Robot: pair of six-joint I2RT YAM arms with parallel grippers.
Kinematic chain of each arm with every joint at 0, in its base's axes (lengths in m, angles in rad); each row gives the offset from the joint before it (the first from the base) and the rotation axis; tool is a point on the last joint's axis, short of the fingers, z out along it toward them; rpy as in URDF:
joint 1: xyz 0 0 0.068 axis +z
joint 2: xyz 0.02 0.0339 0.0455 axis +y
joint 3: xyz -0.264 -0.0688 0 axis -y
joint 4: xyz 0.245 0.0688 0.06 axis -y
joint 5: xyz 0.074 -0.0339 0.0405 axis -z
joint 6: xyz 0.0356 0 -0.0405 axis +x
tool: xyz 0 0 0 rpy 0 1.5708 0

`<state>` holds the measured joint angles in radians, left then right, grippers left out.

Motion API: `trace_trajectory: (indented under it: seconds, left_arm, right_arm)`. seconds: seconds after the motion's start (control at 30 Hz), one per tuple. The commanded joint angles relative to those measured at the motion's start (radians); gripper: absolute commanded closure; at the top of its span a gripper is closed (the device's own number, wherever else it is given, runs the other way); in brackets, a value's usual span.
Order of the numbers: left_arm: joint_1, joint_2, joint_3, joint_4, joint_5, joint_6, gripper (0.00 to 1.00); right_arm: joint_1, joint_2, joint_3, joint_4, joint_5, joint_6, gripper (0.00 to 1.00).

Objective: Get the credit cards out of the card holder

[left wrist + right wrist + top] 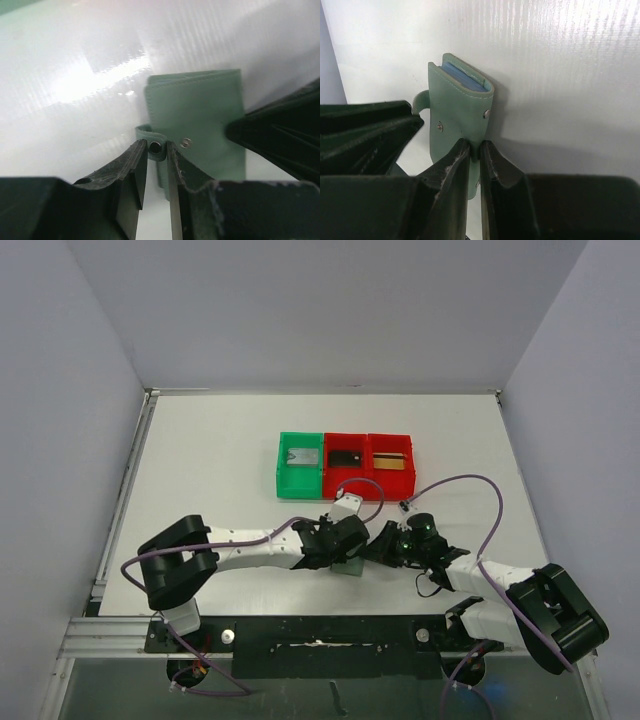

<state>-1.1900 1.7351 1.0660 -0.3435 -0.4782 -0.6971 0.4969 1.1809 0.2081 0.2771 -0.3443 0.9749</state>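
The holder (350,566) is folded shut at the front of the bench (220,460), between the two arms and well short of the green bin (298,485) and the right red bin (391,484), where a gold card (393,462) lies; whether the holder rests on the bench or hangs just above it I cannot tell. The left hand (156,150) is almost closed, its fingers pinching the strap (145,134) that loops from the holder's edge, with the snap between the tips. The right hand (475,147) is likewise nearly closed, nipping the holder's near edge.
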Motion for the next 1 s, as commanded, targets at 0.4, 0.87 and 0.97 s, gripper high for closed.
trace_trajectory:
  seconds: [0.4, 0.87, 0.97]
  left_arm:
    - [0.04, -0.049, -0.034, 0.029, -0.009, -0.009, 0.7]
    - [0.111, -0.087, -0.15, 0.207, 0.111, -0.05, 0.82]
    - [0.134, -0.108, -0.181, 0.239, 0.144, -0.058, 0.87]
  right_arm:
    - [-0.004, 0.003, 0.028, -0.027, 0.009, -0.03, 0.98]
    - [-0.006, 0.009, 0.056, -0.069, -0.005, -0.061, 0.93]
    - [-0.005, 0.005, 0.089, -0.124, 0.01, -0.092, 0.87]
